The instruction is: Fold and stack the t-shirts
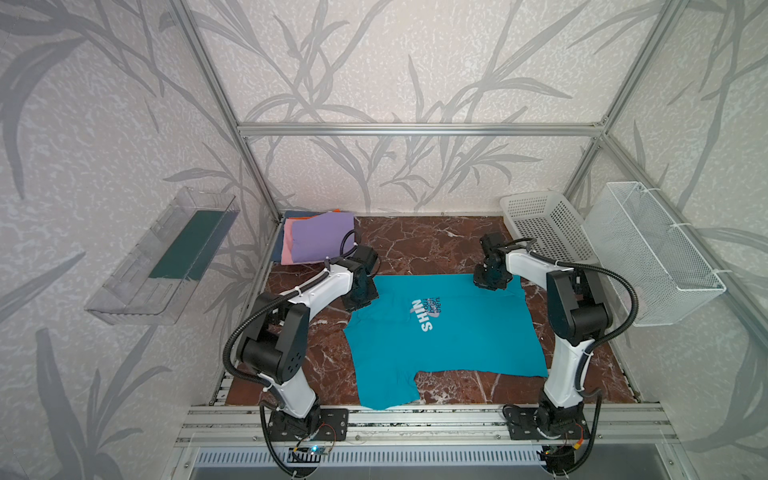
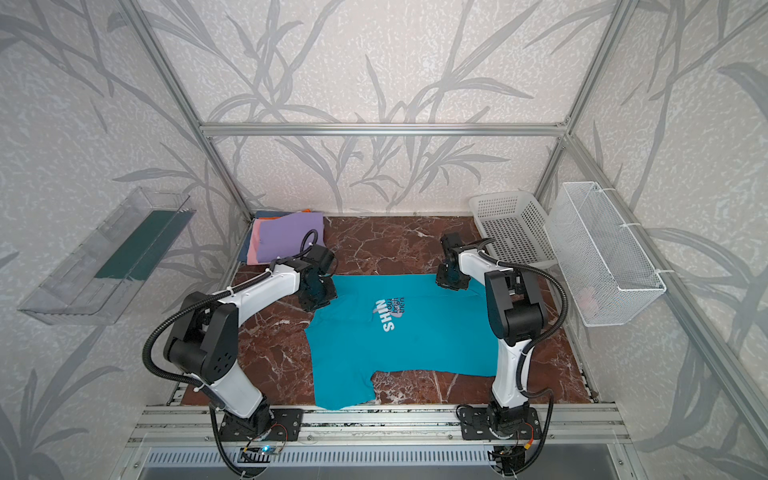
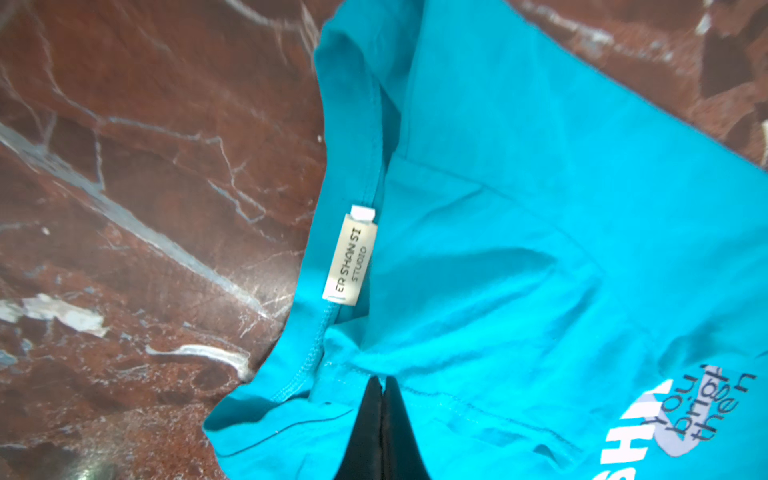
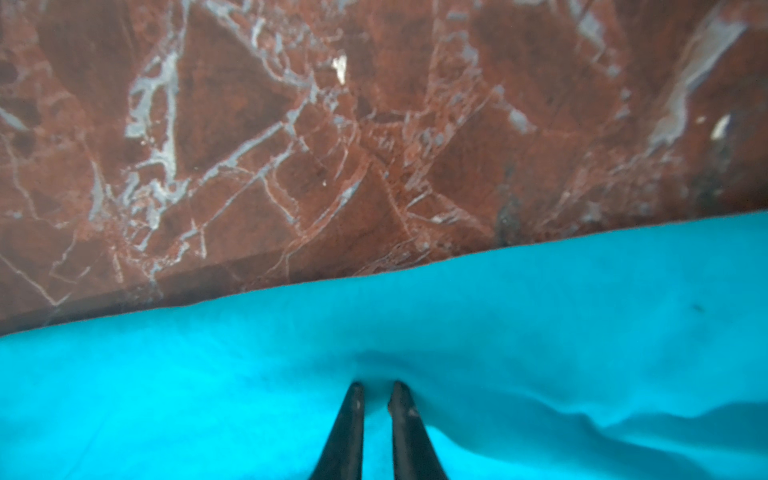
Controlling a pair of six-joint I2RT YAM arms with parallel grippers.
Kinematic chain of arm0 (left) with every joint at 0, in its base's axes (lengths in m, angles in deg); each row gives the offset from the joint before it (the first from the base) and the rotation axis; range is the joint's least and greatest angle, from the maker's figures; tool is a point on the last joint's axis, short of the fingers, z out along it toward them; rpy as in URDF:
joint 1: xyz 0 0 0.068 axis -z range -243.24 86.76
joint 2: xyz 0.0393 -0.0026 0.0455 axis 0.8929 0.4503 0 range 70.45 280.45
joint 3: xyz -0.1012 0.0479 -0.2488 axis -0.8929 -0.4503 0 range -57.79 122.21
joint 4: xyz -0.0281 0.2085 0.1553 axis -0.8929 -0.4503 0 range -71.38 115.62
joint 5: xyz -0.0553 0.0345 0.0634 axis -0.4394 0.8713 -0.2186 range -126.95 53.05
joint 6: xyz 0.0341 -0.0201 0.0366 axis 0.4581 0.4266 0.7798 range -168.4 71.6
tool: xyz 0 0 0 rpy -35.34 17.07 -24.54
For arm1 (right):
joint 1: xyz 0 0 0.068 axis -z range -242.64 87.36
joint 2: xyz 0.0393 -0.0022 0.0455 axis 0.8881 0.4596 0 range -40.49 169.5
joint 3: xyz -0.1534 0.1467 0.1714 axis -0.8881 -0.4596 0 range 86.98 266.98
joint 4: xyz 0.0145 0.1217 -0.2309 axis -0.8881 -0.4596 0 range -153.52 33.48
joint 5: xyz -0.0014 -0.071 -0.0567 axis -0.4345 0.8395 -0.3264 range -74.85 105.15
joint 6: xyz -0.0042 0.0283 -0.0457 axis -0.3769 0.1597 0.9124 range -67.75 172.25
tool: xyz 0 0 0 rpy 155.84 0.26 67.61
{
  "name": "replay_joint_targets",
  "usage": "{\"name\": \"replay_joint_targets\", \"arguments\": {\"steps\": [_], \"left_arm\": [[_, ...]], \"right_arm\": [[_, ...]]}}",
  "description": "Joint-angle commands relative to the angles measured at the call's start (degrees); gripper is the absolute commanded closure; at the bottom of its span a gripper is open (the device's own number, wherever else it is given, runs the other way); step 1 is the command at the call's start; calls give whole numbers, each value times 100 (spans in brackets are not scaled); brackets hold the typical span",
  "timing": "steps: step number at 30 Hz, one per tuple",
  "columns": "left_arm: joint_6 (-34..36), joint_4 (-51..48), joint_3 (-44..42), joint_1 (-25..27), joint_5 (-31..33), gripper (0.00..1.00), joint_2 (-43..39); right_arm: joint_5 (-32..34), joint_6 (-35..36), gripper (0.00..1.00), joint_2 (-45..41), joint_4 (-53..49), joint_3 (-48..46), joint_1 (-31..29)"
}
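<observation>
Now the teal t-shirt (image 1: 449,332) (image 2: 415,340) lies spread in the middle of the marbled red-brown worktop (image 1: 415,249). Its print faces up and its collar points toward the left side. One flap of it reaches the near edge rail.

The left arm (image 1: 316,286) rises from its base at the near edge and leans outward. It bends sharply at the elbow and sends its white forearm far and inward. Its wrist tips down onto the shirt's far left corner, by the collar. In the left wrist view the left fingers (image 3: 370,419) are pressed tight together on a bunched ridge of teal cloth. That ridge is just beside the neckline seam and the cream label (image 3: 349,262).

The right arm (image 1: 528,266) stands steeply from its own base, with its elbow high. Its forearm stretches to the far side and its wrist turns down over the shirt's far right corner. The right fingers (image 4: 345,428) stand narrow, with a strip of teal fabric between them. The cloth puckers at their tips, close to the shirt's far edge.

In the far left corner sits a folded stack with the lilac tee (image 1: 322,237) on top. Pink (image 1: 286,245), orange (image 1: 309,216) and dark-blue (image 1: 276,245) edges show beneath it. The stack is near the left wrist but apart from it.

A white plastic basket (image 1: 544,224) sits in the far right corner.
</observation>
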Motion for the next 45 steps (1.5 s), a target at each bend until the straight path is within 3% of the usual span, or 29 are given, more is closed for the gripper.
{"name": "replay_joint_targets", "arguments": {"steps": [1, 5, 8, 11, 15, 19, 25, 32, 38, 45], "left_arm": [[-148, -23, -156, 28, -85, 100, -37], [-156, -29, -256, 28, -72, 99, -70], [-156, -62, -243, 28, -63, 82, -140], [-117, -140, -206, 28, -23, 71, -263], [-47, -242, -203, 19, 61, 66, -392], [-33, -210, -230, 10, 62, 65, -293], [-77, -14, -326, 10, -32, 65, -102], [-11, -59, -353, 1, 160, 63, -91], [-24, 19, -538, 1, 157, 67, -51], [-61, 113, -711, 1, 138, 74, -68]], "right_arm": [[32, 33, 84, 11, -367, -137, -23], [86, 57, 84, -67, -397, -160, -35], [334, 167, 84, -263, -455, -161, -177], [594, 307, 84, -575, -581, -123, -380], [1095, 467, 82, -1134, -683, -141, -788], [1129, 628, 78, -1566, -599, -186, -1363], [211, 497, 74, -1629, -421, -237, -2074], [-714, 216, 70, -868, -253, -59, -2782], [-1457, -304, 70, -384, 178, -108, -2889], [-1716, -573, 68, -213, 398, -154, -2889]]}}
